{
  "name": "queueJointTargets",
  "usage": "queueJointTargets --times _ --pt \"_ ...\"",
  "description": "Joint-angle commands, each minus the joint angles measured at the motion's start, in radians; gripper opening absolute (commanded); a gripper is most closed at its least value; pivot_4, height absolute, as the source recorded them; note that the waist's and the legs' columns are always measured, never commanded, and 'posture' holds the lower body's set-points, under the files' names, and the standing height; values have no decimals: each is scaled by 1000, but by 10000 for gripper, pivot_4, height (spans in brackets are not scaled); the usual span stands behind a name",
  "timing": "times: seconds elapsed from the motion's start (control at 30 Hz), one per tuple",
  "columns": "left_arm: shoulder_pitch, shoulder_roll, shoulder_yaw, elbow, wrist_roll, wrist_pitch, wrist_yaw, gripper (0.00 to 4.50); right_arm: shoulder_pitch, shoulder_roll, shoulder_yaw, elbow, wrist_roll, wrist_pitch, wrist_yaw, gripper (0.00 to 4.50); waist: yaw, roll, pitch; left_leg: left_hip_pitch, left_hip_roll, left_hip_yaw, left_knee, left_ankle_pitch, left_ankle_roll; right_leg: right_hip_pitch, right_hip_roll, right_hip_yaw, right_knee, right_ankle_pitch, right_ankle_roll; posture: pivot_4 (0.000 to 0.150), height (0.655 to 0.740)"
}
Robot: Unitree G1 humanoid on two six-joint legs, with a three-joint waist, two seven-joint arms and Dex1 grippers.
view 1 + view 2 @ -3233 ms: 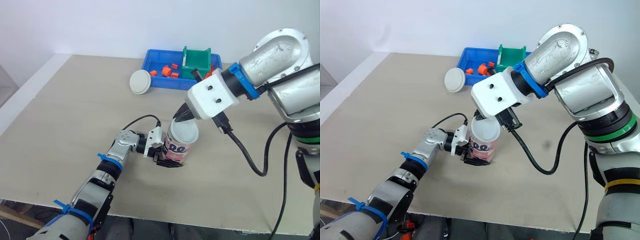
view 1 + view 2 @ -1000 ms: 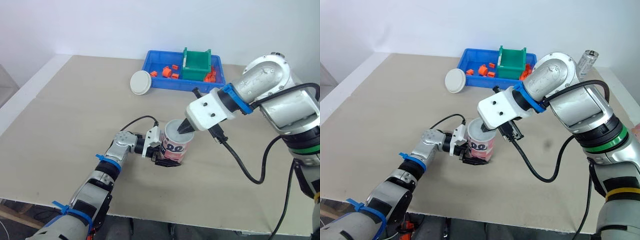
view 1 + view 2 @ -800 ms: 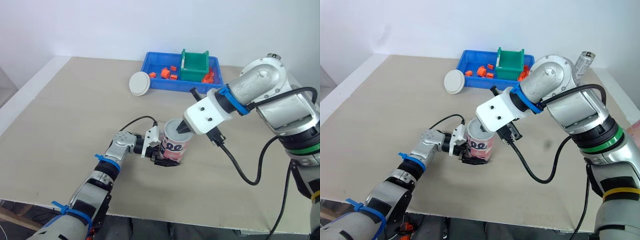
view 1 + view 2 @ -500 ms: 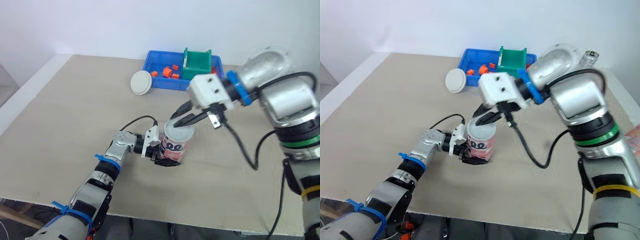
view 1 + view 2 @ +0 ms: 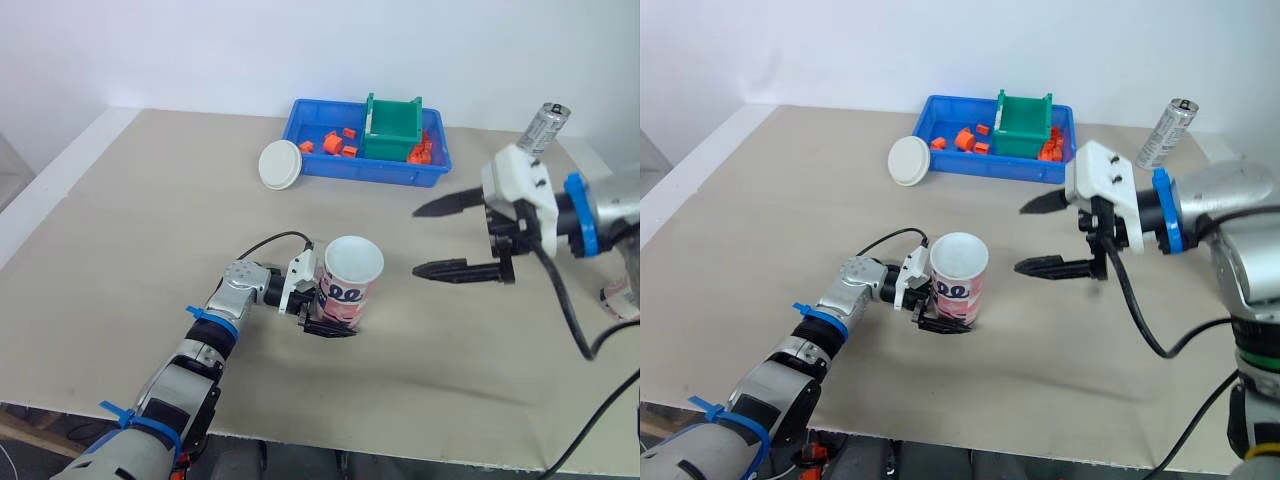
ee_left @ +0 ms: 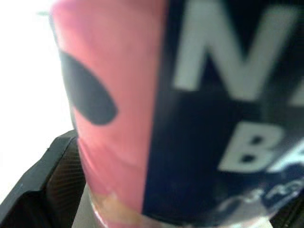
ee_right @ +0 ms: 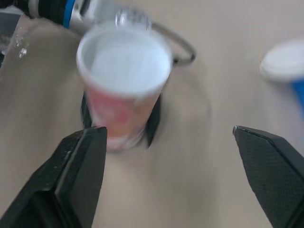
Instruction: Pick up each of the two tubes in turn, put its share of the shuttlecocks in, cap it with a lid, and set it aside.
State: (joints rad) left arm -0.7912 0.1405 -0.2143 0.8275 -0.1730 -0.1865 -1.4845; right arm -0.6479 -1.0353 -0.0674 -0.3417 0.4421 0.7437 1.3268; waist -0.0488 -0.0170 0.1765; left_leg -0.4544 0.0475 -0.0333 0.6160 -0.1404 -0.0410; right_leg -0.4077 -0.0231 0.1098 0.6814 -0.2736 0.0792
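Noting glossy printed wrap on the tube (image 5: 345, 292). Reading the table (image 5: 150, 230) as smooth, matt board. Finding shiny moulded plastic in the blue tray (image 5: 350, 173) and green box (image 5: 392, 125), bright metal on the can (image 5: 541, 128), matt black plastic fingers on the right gripper (image 5: 418, 241).

Both eye views look forward and down from above the near edge of the beige table (image 5: 120, 220), side by side, sharing everything from the pink-and-navy printed tube (image 5: 345, 293) to the blue plastic tray (image 5: 360, 172) at the far side. The left wrist view sits hard against that tube's wall. The right wrist view faces the tube's white top from farther off, slightly above.
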Motion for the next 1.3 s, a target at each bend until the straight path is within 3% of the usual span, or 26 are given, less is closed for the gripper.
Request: queueJointTargets --times 0.03,0.33,0.53,0.67,0.83,0.97,1.3 --pt "2 13 20 -37 -24 24 -21 44674 50 -27 -106 -94 46 41 -73 45000 1 0 0 0 0 -1 0 0 0 0 0 0 0 0 0 1500 7275" --pt "19 133 49 -83 -28 66 -50 44674 282 -55 -214 -191 79 70 -162 45000 2 -1 0 -1 0 0 1 0 0 1 0 0 0 0 1 1500 7275" --pt "53 261 103 -159 -68 102 -68 44674 468 -24 -198 -223 -14 -72 -219 45000 2 -1 1 -1 0 -1 1 0 0 1 0 0 0 0 1 1500 7275" --pt "146 349 226 -466 -257 297 -45 44674 525 98 -146 -257 19 -101 -293 45000 0 -5 2 -1 2 -1 1 0 0 1 1 -1 0 0 1 1500 7275" --pt "242 419 254 -714 -376 493 -10 44674 517 162 -73 -232 -10 -132 -349 45000 4 -5 2 1 2 0 1 0 0 3 0 -1 0 0 0 1500 7275" --pt "313 469 265 -781 -372 490 0 44674 525 202 30 -188 -73 -203 -372 45000 2 -6 2 2 3 1 2 0 0 4 0 -1 -1 -1 -4 1500 7275" --pt "392 525 305 -942 -454 575 83 44674 374 331 162 -29 -108 -271 -385 45000 2 -7 3 2 4 2 2 1 0 3 0 -1 -1 0 -5 1500 7275"
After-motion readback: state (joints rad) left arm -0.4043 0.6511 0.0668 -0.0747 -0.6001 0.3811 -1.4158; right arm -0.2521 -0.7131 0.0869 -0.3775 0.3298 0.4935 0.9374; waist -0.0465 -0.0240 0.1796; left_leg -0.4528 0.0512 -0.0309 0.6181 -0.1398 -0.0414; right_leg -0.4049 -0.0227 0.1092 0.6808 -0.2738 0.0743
